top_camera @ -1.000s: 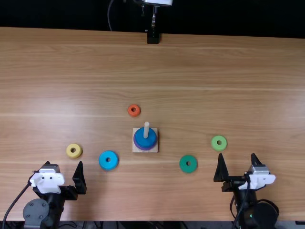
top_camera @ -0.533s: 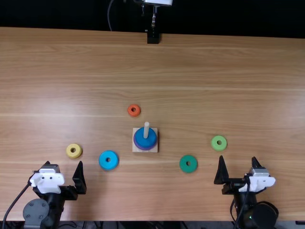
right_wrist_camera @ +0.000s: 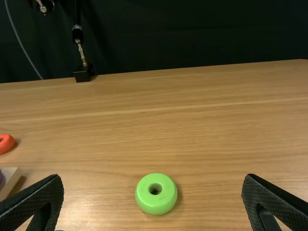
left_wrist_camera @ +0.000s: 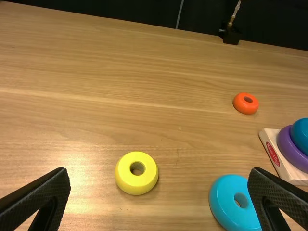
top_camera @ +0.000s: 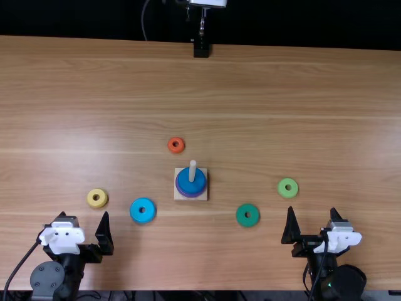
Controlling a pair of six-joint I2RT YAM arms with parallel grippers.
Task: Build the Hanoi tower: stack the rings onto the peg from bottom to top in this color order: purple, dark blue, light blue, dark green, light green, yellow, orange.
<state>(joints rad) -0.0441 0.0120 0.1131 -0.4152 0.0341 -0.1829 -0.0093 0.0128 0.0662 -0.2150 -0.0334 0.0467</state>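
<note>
Peg, one, bears two in the top view: purple ring under dark blue ring. Five lie loose on the worktop; left pincer and right pincer stand wide, empty. Left wrist view: one light blue ring, probably next; grip centrally, raise clear, lower level. Right wrist view: one light green ring, for later.

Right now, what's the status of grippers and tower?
Both grippers, left and right, open, empty. Purple and dark blue rings on peg. Nothing blocking peg.
</note>
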